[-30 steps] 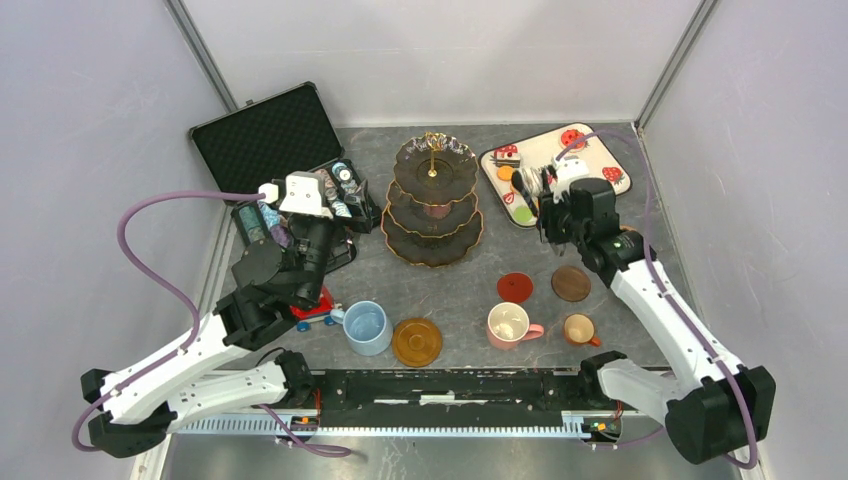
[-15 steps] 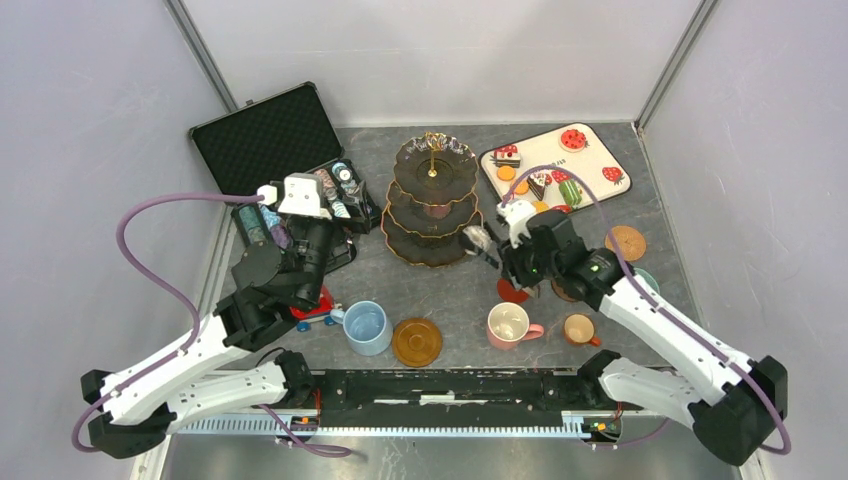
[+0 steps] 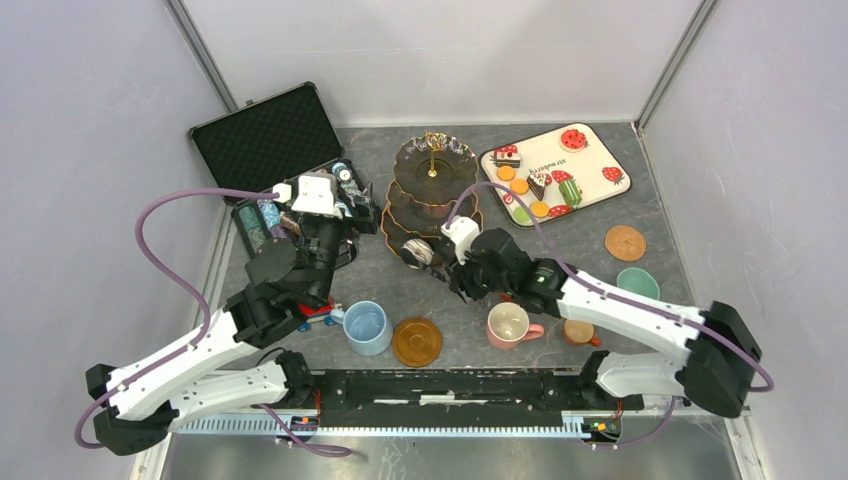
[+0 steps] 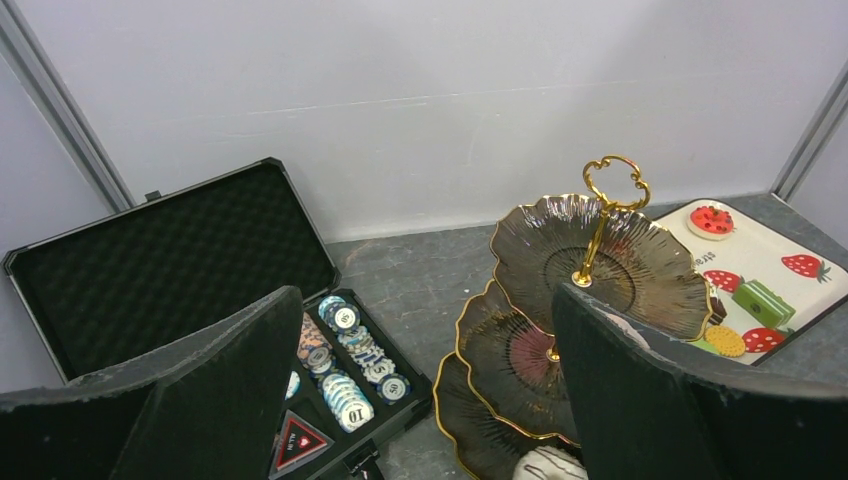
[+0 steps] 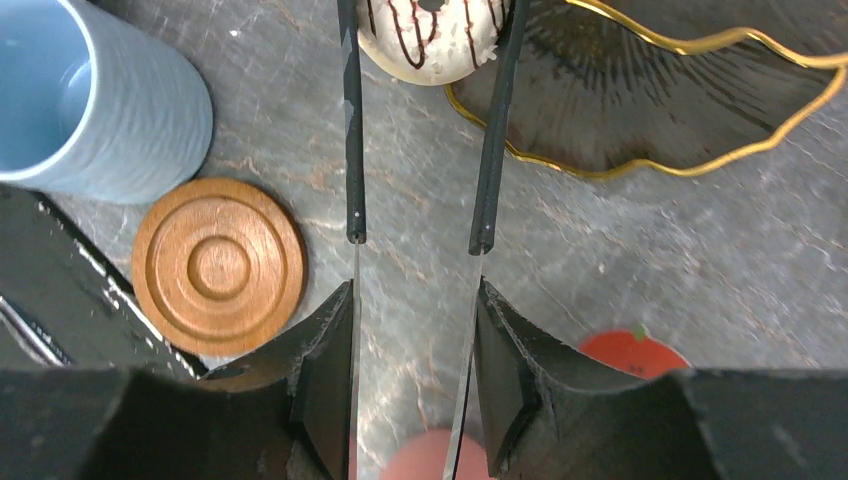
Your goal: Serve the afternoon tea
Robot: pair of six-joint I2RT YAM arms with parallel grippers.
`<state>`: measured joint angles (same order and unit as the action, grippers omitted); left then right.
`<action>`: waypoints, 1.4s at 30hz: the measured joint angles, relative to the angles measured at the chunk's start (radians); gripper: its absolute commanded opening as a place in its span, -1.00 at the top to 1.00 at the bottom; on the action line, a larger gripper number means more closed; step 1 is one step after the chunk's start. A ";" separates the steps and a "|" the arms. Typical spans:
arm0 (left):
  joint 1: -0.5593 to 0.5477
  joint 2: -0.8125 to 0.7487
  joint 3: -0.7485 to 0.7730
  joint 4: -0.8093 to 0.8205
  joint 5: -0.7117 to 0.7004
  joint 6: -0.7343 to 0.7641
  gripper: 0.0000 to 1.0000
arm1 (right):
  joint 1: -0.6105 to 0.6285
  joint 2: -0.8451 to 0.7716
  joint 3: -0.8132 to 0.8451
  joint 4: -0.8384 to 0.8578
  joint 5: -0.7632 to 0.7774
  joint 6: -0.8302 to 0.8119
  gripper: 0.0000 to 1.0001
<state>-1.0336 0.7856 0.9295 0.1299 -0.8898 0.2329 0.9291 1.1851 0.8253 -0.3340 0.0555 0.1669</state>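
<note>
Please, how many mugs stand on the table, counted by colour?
blue mug: 1
pink mug: 1
brown mug, small and partly hidden by the right arm: 1
Total: 3

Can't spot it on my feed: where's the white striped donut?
Top view, centre: the donut is pinched in tongs at the near-left rim of the stand, lowest tier, beyond the blue mug.
</note>
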 measured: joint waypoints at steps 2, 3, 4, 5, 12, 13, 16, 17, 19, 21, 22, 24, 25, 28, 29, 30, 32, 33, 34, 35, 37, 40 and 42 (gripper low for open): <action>0.000 0.000 -0.001 0.000 0.000 0.000 -0.99 | 0.014 0.058 0.000 0.061 0.010 0.011 0.36; 0.000 0.000 -0.001 0.000 0.000 0.000 -0.99 | 0.021 0.088 -0.001 0.094 0.021 0.016 0.36; 0.000 0.000 -0.002 0.000 0.000 0.000 -0.99 | 0.027 0.107 -0.002 0.114 0.031 0.019 0.36; 0.000 0.000 -0.002 0.000 0.000 0.000 -0.99 | 0.032 0.124 -0.005 0.141 0.042 0.024 0.36; 0.000 0.000 -0.002 0.006 0.000 0.000 -0.98 | 0.041 0.192 -0.056 0.306 0.130 0.074 0.30; 0.000 0.000 -0.002 0.007 0.000 0.000 -0.98 | 0.041 0.201 -0.057 0.319 0.134 0.079 0.29; 0.000 -0.001 -0.002 0.007 0.000 0.000 -0.98 | 0.040 0.236 -0.057 0.360 0.150 0.094 0.25; 0.000 -0.002 -0.002 0.007 0.000 0.000 -0.98 | 0.040 0.249 -0.057 0.372 0.153 0.098 0.24; 0.000 -0.002 -0.002 0.007 0.000 0.000 -0.98 | 0.040 0.271 -0.057 0.390 0.157 0.101 0.20; 0.000 -0.003 -0.002 0.007 0.000 0.000 -0.98 | 0.040 0.284 -0.057 0.398 0.157 0.103 0.16; 0.000 -0.003 -0.002 0.007 0.000 0.000 -0.98 | 0.040 0.288 -0.057 0.402 0.157 0.103 0.13; 0.000 -0.004 -0.002 0.007 0.000 0.000 -0.98 | 0.041 0.294 -0.057 0.406 0.157 0.106 0.06; 0.000 -0.004 -0.002 0.007 0.000 0.000 -0.98 | 0.041 0.296 -0.057 0.408 0.157 0.106 0.03; 0.000 -0.005 -0.003 0.008 0.000 0.000 -0.98 | 0.041 0.298 -0.057 0.409 0.157 0.108 -0.05; 0.000 -0.006 -0.003 0.007 0.000 0.000 -0.98 | 0.040 0.298 -0.057 0.409 0.157 0.109 -0.05; 0.000 -0.006 -0.003 0.007 0.000 0.000 -0.99 | 0.041 0.298 -0.057 0.409 0.157 0.109 -0.06; 0.000 -0.006 -0.003 0.008 0.000 0.000 -0.98 | 0.041 0.298 -0.057 0.409 0.157 0.109 -0.06; 0.000 -0.006 -0.003 0.007 0.000 0.000 -0.98 | 0.041 0.298 -0.057 0.409 0.157 0.109 -0.06; 0.000 -0.006 -0.003 0.007 0.000 0.000 -0.98 | 0.040 0.298 -0.057 0.409 0.158 0.109 -0.06; 0.000 -0.006 -0.003 0.007 0.000 0.000 -0.98 | 0.041 0.298 -0.057 0.409 0.158 0.109 -0.06; 0.000 -0.006 -0.003 0.008 0.000 0.000 -0.98 | 0.041 0.297 -0.057 0.408 0.159 0.109 -0.06; 0.000 -0.006 -0.003 0.008 0.000 0.000 -0.98 | 0.041 0.290 -0.057 0.401 0.160 0.109 -0.06; 0.000 -0.006 -0.005 0.011 0.000 0.001 -0.98 | 0.041 0.274 -0.057 0.388 0.159 0.109 -0.06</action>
<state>-1.0336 0.7799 0.9249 0.1413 -0.8902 0.2337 0.9699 1.4593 0.7685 0.0544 0.2150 0.2756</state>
